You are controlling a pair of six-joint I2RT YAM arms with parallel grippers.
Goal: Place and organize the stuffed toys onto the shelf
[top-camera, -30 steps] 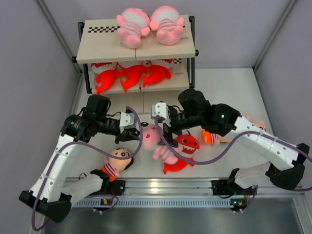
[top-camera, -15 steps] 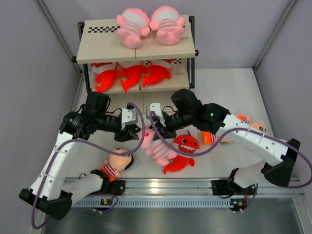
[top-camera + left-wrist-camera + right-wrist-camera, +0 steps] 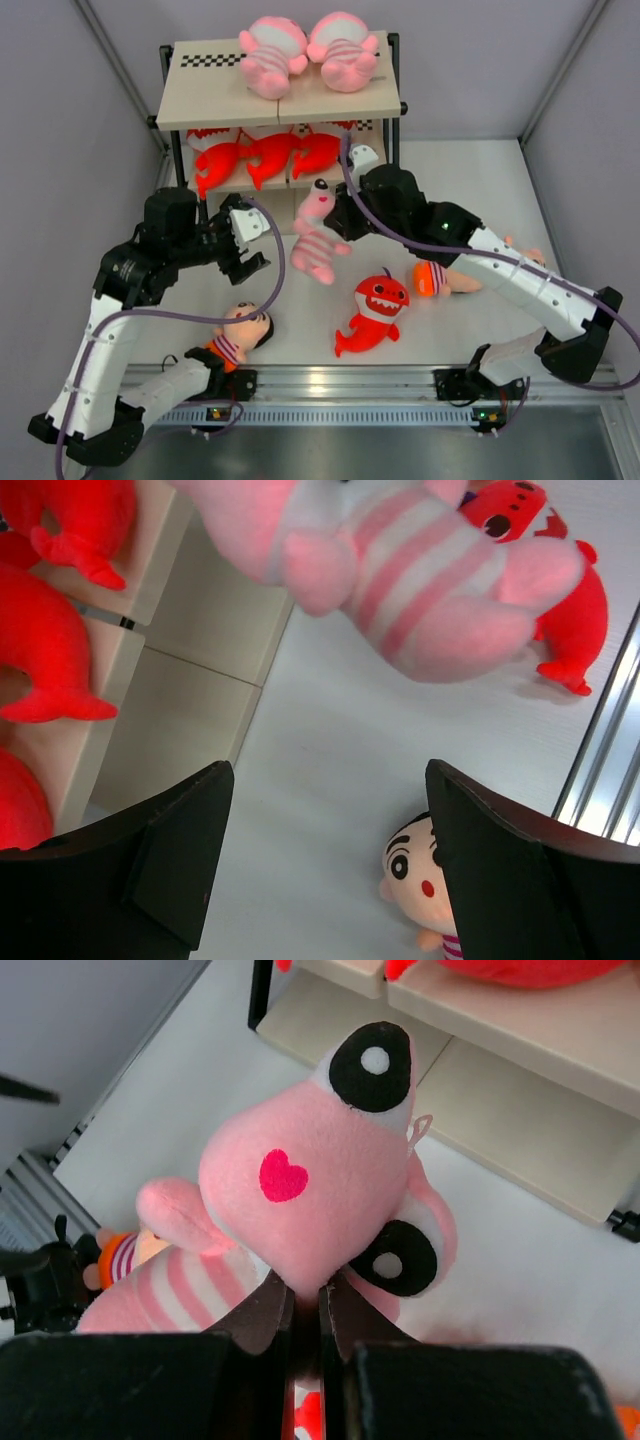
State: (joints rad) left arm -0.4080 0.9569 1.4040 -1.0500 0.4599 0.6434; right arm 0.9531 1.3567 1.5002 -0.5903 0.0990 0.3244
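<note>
Roughly halfway: five toys [image 3: 270, 60] on shelf [image 3: 200, 100]; right gripper [image 3: 305, 1310] clamps a baby [image 3: 315, 240], left gripper [image 3: 245, 240] agape; shark [image 3: 375, 305], three boys [image 3: 240, 330] unshelved.

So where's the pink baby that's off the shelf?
Top view, centre: the pink baby hangs from the right end effector, in front of the shelf.
</note>
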